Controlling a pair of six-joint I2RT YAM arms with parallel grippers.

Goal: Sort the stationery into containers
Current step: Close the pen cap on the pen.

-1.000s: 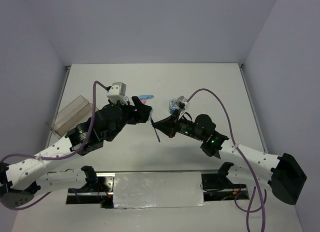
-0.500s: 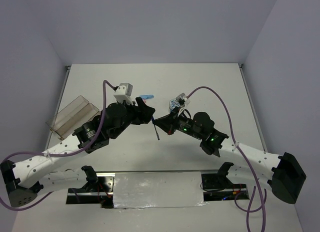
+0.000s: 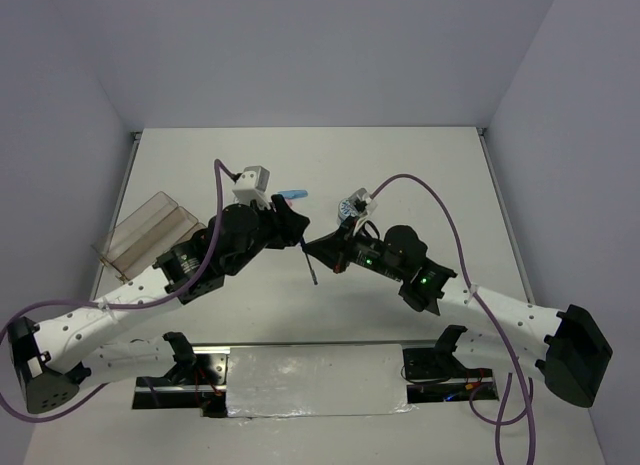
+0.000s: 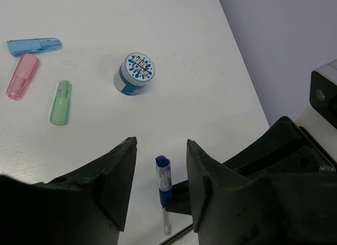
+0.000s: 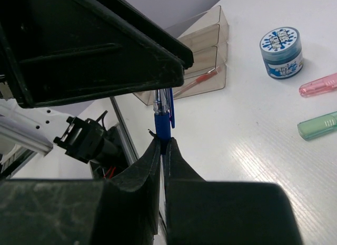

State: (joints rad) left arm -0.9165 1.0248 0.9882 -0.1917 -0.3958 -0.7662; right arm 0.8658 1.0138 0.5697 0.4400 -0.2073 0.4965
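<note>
1. The step in hand looks like a handover of the blue pen (image 5: 163, 118) in the air above the middle of the table.
2. The right gripper (image 5: 162, 145) is clamped tight on the pen's upper barrel and holds it upright.
3. The left gripper (image 4: 161, 150) has its jaws partly apart on either side of the pen's cap end, and neither touches it.
4. The next move calls for the left jaws to meet on the barrel before the right ones let go.
5. The clear tray (image 5: 205, 50) lies at the far left and holds one red pen (image 5: 197, 81) in what looks like an outer compartment; the others look empty.
6. Unsorted on the far table are a patterned jar (image 4: 135, 72) and the blue capsule (image 4: 34, 45), pink capsule (image 4: 22, 75) and green capsule (image 4: 60, 101).
</note>
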